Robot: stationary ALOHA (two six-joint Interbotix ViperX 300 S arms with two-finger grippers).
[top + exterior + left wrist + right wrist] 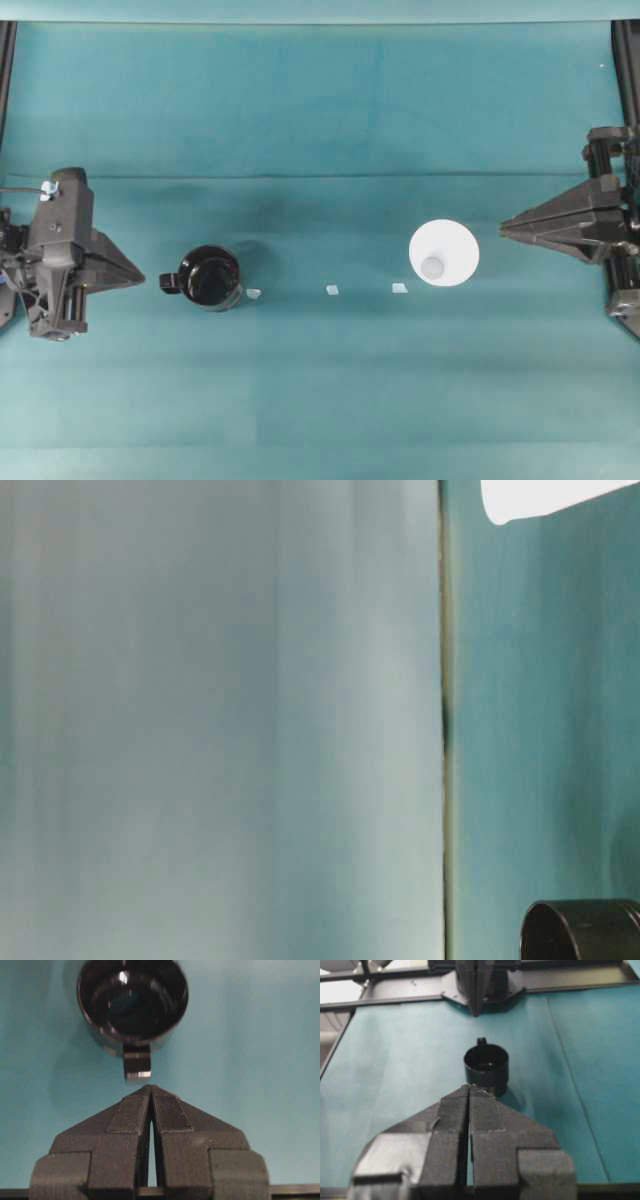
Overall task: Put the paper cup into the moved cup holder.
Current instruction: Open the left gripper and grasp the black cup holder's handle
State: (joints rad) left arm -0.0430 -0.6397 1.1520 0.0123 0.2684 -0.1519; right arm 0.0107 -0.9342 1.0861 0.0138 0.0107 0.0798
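Note:
The white paper cup point(444, 253) stands upright on the teal cloth, right of centre, its grey base visible inside. The glossy black cup holder point(212, 277) stands left of centre, with its handle point(168, 284) pointing left. My left gripper point(143, 272) is shut and empty, its tips just short of that handle. In the left wrist view the holder point(132, 1002) sits straight ahead of the shut gripper point(151, 1087). My right gripper point(503, 228) is shut and empty, a little right of the cup. The right wrist view shows the holder point(486, 1065) beyond the shut gripper point(471, 1087); the cup does not show there.
Three small pale scraps point(332, 290) lie in a row between holder and cup. Black frame rails run along the left and right table edges point(626, 60). The table-level view shows only a bit of the white cup point(540, 495) and the holder's rim point(585, 930).

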